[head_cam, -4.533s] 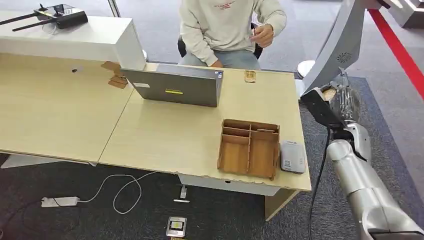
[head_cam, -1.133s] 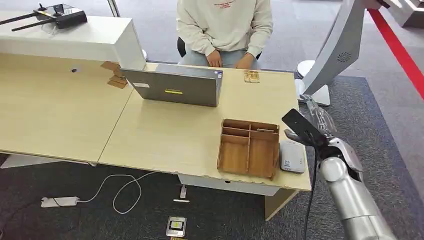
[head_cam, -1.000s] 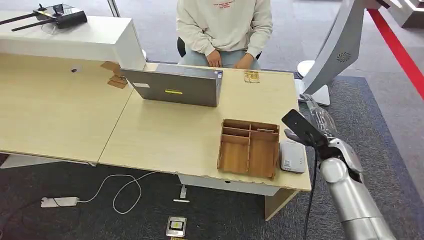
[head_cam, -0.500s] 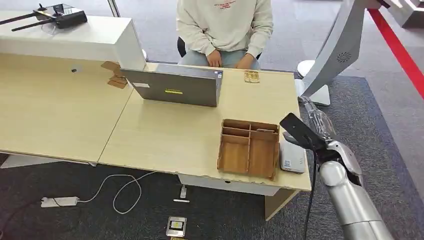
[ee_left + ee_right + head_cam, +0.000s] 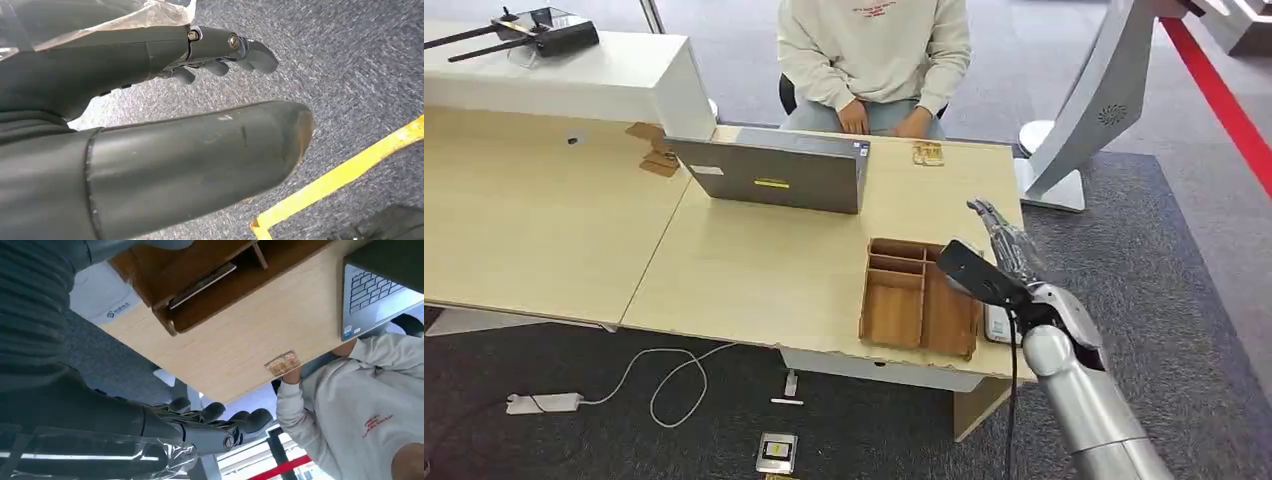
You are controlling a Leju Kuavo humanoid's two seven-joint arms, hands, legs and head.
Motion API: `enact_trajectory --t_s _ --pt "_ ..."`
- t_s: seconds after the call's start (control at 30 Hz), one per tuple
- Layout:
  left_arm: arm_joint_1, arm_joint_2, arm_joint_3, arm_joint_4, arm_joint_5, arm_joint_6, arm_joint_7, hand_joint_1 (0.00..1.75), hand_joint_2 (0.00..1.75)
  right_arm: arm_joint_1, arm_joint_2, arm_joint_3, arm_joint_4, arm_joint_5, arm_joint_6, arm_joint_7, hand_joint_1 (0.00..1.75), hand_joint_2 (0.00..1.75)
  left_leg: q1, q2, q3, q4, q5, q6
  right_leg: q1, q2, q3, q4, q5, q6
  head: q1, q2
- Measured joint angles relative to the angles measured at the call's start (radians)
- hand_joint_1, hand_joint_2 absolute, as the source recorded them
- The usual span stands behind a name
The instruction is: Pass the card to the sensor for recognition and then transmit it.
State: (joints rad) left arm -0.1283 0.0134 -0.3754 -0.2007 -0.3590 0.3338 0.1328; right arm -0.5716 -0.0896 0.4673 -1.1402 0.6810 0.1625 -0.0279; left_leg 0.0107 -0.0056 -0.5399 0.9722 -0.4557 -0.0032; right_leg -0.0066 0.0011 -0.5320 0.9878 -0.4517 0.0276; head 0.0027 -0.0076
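Observation:
My right hand (image 5: pixel 1005 247) hovers over the right side of the wooden tray (image 5: pixel 904 300), fingers stretched out and apart, holding nothing. The white sensor (image 5: pixel 996 328) lies just right of the tray, mostly hidden under my wrist; the right wrist view shows this sensor (image 5: pixel 102 295) beside the tray (image 5: pixel 165 320). A thin card (image 5: pixel 202 284) rests in one tray compartment. Small wooden cards (image 5: pixel 927 153) lie at the table's far edge by the person's hands. My left hand (image 5: pixel 150 55) hangs over grey carpet, fingers apart and empty.
A person (image 5: pixel 874 50) sits behind the table (image 5: pixel 754 270). A grey laptop (image 5: pixel 769 175) stands open left of the tray. A grey curved stand (image 5: pixel 1089 100) rises at the far right. A white counter (image 5: pixel 554 70) carries a black router.
My right hand has come down from beside the table, where it held a tan piece 4.5 s ago, and in the last second moved left over the sensor and tray.

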Motion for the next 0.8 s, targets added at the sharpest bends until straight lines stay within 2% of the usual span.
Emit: enact_trajectory --t_s 0.5,0.8 --pt "-0.001 -0.002 -0.020 0.000 -0.006 0.002 -0.002 0.00 0.00 -0.018 0.082 0.072 0.090 0.029 -0.046 -0.028 0.00 1.75 0.000 0.000 0.000 0.000 0.000 0.000 0.000 0.000 0.000 0.000 0.000 0.000 0.000 0.000" --pt "-0.001 -0.001 -0.026 0.000 -0.004 0.003 0.002 0.00 0.00 -0.028 0.106 0.098 0.146 0.035 -0.073 -0.028 0.00 1.75 0.000 0.000 0.000 0.000 0.000 0.000 0.000 0.000 0.000 0.000 0.000 0.000 0.000 0.000"
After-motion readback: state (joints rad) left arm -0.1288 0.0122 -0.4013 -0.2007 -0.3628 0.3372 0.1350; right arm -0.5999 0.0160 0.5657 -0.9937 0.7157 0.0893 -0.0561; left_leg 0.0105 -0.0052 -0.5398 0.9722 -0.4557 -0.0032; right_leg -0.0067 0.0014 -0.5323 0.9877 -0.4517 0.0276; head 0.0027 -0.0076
